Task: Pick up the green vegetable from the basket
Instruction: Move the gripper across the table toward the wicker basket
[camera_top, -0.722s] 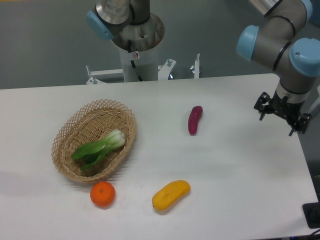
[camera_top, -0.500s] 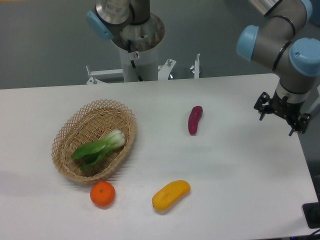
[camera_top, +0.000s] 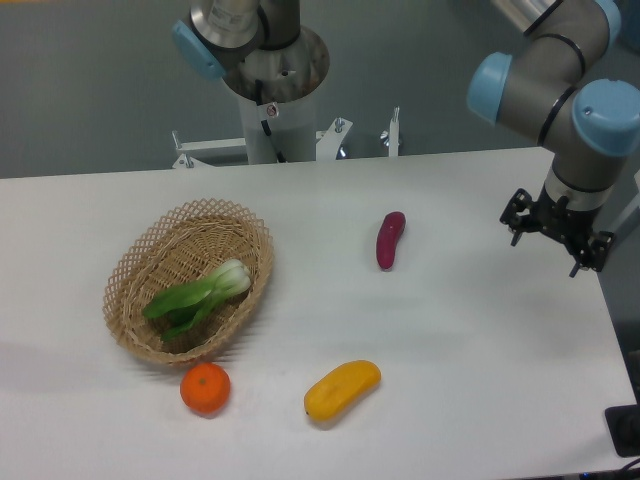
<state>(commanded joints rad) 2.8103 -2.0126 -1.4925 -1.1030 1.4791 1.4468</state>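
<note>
The bok choy (camera_top: 198, 293) was seen lying inside the wicker basket (camera_top: 140, 262). Well right of the basket, the hand (camera_top: 556, 238) appeared spread. Basket walls could foul a low approach.

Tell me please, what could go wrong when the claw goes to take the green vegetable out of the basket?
1. The green vegetable lies low inside the basket, so the claw may catch the lattice rim and drag or tip the basket.
2. The claw is far off at the opposite table edge; a low path could knock the purple vegetable.
3. Gripping the thin leaves instead of the pale stalk may let it slip.
</note>
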